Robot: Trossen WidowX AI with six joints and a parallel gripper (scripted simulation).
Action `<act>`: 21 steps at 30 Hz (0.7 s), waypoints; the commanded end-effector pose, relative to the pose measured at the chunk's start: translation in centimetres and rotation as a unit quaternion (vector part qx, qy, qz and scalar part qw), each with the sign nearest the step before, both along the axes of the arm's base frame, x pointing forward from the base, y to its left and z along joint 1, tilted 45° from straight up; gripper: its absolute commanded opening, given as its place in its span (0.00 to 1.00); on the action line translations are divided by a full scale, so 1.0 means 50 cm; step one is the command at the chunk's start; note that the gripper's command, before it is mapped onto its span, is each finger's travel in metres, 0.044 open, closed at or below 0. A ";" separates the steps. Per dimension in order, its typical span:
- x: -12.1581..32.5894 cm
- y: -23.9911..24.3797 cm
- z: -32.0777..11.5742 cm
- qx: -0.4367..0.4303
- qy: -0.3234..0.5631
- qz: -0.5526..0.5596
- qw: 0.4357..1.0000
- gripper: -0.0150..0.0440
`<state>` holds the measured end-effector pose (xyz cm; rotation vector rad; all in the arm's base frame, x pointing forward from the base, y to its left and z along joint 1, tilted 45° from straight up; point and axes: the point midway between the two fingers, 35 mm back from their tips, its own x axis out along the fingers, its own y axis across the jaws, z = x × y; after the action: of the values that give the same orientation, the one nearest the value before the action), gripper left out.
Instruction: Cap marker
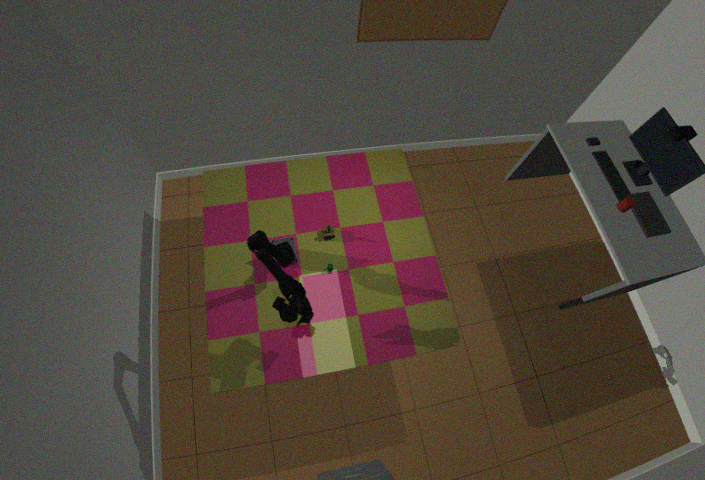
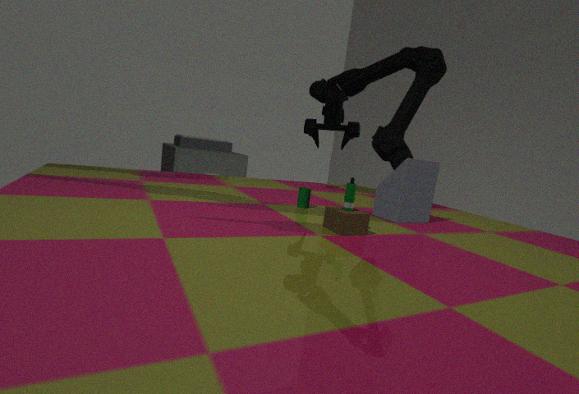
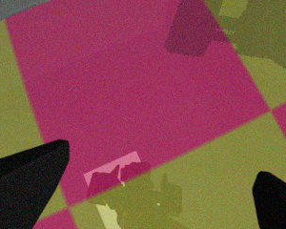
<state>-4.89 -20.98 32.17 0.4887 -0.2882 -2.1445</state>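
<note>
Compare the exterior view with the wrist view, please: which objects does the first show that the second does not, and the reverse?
Only the exterior view shows the green cap, the marker upright in the brown holder block, and the arm's upper links.

Only the wrist view shows a close look at the tips of the jaws, with the checkered surface between them.

Both show the jaws standing wide apart with nothing between them, and the pink and yellow-green checks.
</note>
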 end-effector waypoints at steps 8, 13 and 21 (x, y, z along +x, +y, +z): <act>0.096 -0.044 -0.063 0.052 -0.027 0.081 0.995 0.68; 0.217 -0.060 -0.140 0.133 -0.004 0.165 0.977 0.68; 0.372 -0.017 -0.246 0.235 0.042 0.257 0.936 0.68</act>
<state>9.92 -23.35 22.55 0.6555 0.2326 -1.7770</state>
